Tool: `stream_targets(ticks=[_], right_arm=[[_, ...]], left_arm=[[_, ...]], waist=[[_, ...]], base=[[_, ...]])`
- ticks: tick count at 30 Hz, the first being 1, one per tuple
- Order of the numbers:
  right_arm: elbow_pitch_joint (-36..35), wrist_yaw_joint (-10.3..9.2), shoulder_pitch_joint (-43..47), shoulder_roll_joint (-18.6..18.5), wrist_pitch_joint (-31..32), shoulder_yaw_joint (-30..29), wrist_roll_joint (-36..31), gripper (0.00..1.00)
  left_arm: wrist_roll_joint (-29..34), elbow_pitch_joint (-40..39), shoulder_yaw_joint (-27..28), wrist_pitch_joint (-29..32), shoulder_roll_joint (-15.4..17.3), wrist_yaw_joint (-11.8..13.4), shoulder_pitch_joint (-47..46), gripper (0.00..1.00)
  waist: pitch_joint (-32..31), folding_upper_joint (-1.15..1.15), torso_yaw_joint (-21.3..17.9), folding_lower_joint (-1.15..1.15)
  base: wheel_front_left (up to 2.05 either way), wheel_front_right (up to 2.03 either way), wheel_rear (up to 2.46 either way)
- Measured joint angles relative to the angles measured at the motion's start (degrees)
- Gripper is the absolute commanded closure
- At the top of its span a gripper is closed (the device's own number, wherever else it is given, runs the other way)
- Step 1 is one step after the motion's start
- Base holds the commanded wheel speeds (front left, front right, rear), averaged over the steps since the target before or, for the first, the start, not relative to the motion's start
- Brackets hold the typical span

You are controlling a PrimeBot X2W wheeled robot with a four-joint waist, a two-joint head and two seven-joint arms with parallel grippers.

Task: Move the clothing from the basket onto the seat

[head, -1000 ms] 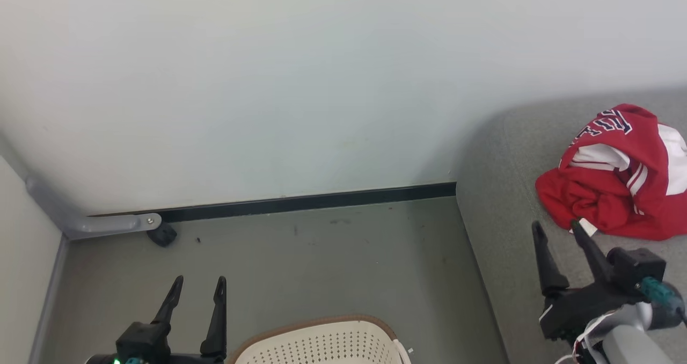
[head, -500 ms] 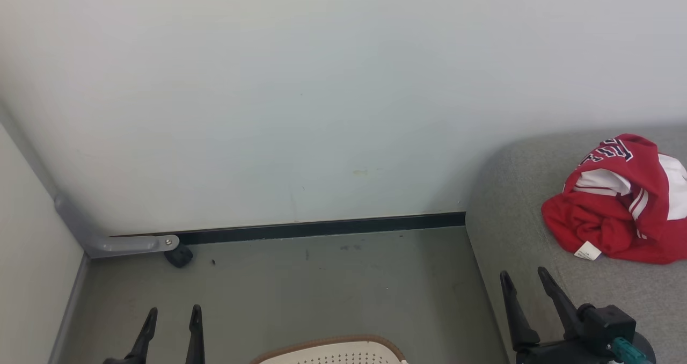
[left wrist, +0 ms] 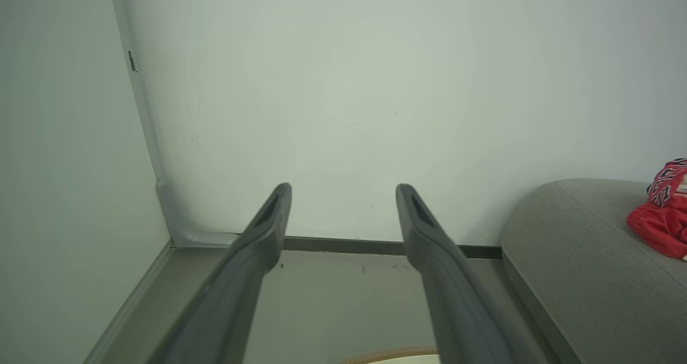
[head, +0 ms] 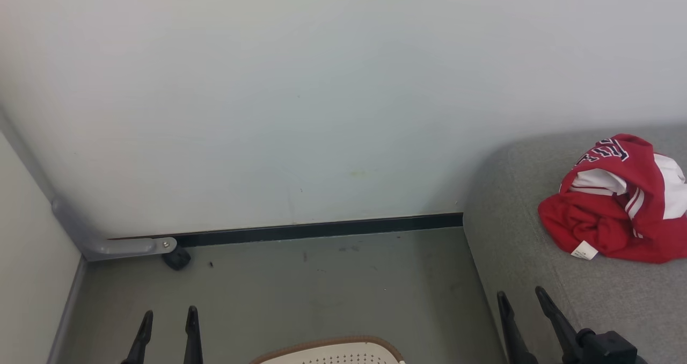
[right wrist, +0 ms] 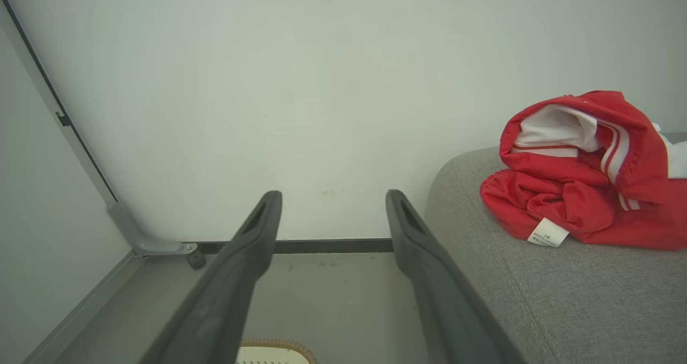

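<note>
The red clothing [head: 617,200] with white panels and a small white tag lies bunched on the grey seat [head: 515,246] at the right; it also shows in the right wrist view as clothing [right wrist: 579,192] on the seat [right wrist: 536,294], and in the left wrist view as clothing [left wrist: 663,213] on the seat [left wrist: 579,267]. The cream basket [head: 330,350] with its brown rim peeks in at the bottom edge. My left gripper [head: 168,317] is open and empty at the lower left. My right gripper [head: 520,295] is open and empty, short of the clothing, over the seat's near edge.
A pale wall with a dark baseboard [head: 316,228] closes the back. A grey pipe bracket [head: 129,246] and a small black piece [head: 176,258] sit in the left corner. Grey floor [head: 322,283] lies between the wall, the seat and the basket.
The head view has tilted up, so everything sits lower in it. My right gripper has drawn back from the clothing's tag toward the bottom edge. Both grippers stay open.
</note>
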Motion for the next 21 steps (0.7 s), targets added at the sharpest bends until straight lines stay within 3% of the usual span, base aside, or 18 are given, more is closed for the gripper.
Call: stream_targets(ticks=[21], right_arm=[[-3.25, -1.01, 2.33, 1.31, 0.0, -0.82, -0.48, 0.0]], left_arm=[[3.42, -1.33, 2.83, 0.65, -2.13, 0.0, 2.05, 0.0]], waist=[[0.77, 0.0, -0.23, 0.0]], base=[[0.0, 0.0, 0.0]])
